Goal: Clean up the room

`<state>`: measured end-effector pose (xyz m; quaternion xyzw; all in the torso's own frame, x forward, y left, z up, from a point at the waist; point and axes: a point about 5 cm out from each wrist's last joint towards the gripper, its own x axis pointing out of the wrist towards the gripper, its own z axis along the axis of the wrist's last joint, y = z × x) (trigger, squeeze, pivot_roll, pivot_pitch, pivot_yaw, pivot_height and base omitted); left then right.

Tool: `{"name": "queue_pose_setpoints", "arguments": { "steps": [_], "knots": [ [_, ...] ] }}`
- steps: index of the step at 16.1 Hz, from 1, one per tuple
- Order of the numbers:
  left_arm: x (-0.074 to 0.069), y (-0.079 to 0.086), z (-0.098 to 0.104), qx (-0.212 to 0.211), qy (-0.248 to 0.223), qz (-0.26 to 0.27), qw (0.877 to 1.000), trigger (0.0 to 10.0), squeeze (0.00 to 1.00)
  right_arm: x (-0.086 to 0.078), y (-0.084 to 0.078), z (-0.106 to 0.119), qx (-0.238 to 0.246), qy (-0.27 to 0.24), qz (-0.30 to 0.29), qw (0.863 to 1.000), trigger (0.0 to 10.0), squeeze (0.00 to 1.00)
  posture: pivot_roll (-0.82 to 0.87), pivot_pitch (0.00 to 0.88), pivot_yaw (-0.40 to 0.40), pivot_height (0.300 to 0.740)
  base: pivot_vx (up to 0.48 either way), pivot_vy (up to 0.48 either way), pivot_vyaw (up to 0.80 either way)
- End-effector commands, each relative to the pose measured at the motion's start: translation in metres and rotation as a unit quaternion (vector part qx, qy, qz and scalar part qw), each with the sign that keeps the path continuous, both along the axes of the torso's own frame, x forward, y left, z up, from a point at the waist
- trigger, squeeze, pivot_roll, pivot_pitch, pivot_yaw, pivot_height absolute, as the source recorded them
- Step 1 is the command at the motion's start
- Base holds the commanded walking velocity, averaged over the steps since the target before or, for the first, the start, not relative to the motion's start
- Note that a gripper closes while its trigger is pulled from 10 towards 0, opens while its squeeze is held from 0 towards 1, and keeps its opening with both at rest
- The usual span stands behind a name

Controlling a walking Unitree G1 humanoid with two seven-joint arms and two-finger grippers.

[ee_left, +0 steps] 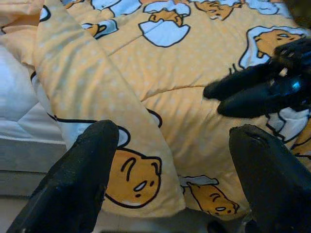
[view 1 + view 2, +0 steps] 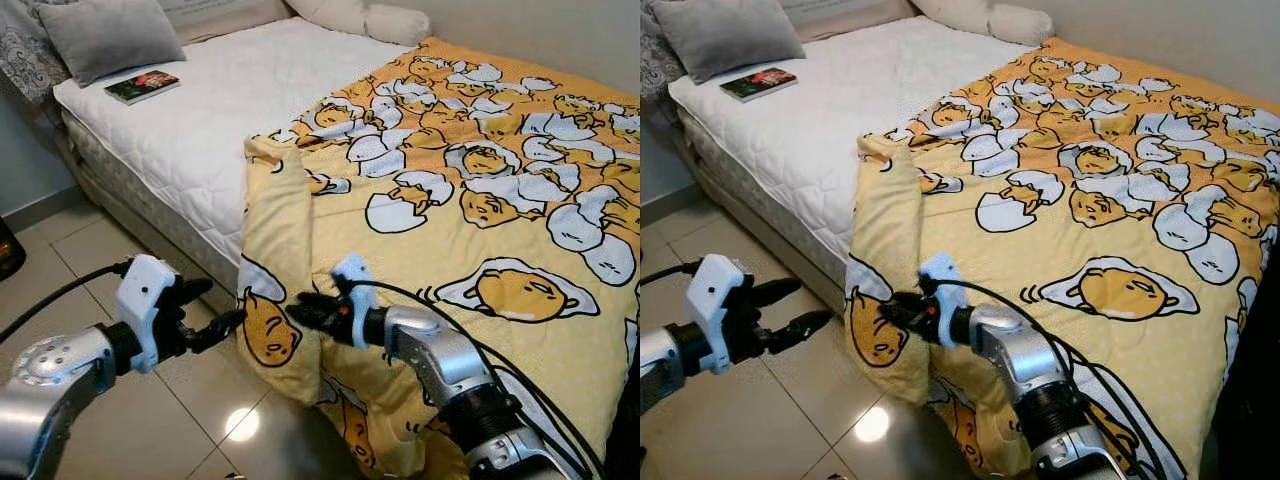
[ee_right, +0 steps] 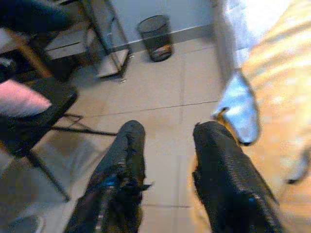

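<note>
A yellow blanket (image 2: 480, 170) printed with egg cartoons covers the right part of the bed. Its folded edge (image 2: 280, 230) hangs down the bed's side towards the tiled floor. My left gripper (image 2: 215, 308) is open just left of that hanging edge, higher than its lower corner; the left wrist view shows the fold (image 1: 97, 107) between its wide-spread fingers. My right gripper (image 2: 298, 308) points left in front of the hanging blanket, open by a narrow gap. Floor shows between its fingers (image 3: 214, 160), and the blanket (image 3: 272, 97) lies beside one of them.
The bare white mattress (image 2: 210, 120) carries a book (image 2: 142, 86), a grey pillow (image 2: 105, 35) and white pillows (image 2: 360, 15). In the right wrist view a waste bin (image 3: 155, 36), a shelf unit (image 3: 104, 43) and a black chair (image 3: 29, 116) stand on the tiles.
</note>
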<state>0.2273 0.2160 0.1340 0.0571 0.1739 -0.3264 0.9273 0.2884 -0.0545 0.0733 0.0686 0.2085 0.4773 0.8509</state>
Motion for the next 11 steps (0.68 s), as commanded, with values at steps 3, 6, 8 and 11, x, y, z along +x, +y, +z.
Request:
{"name": "queue_pose_setpoints", "arguments": {
  "steps": [3,6,8,11],
  "knots": [
    [0.018,-0.019,-0.016,0.018,-0.030,0.078,0.996,10.0,0.22,0.008,-0.040,-0.002,-0.017,-0.032,-0.158,0.987,10.0,1.00,-0.03,0.000,0.008,0.740,0.000,0.000,0.00],
    [0.028,-0.028,-0.029,0.036,-0.046,0.161,0.985,10.0,0.15,0.008,-0.074,-0.008,-0.040,-0.046,-0.302,0.951,10.0,1.00,-0.06,0.000,0.030,0.740,0.000,0.000,0.00],
    [0.031,-0.032,-0.033,0.047,-0.055,0.180,0.981,10.0,0.15,0.004,-0.091,-0.012,-0.061,-0.050,-0.370,0.926,10.0,1.00,-0.06,0.000,0.040,0.740,0.000,0.000,0.00],
    [0.033,-0.036,-0.033,0.050,-0.062,0.192,0.978,10.0,0.16,-0.009,-0.104,-0.023,-0.065,-0.021,-0.435,0.898,10.0,1.00,-0.04,0.000,0.018,0.740,0.000,0.294,0.00]
  ]
}}
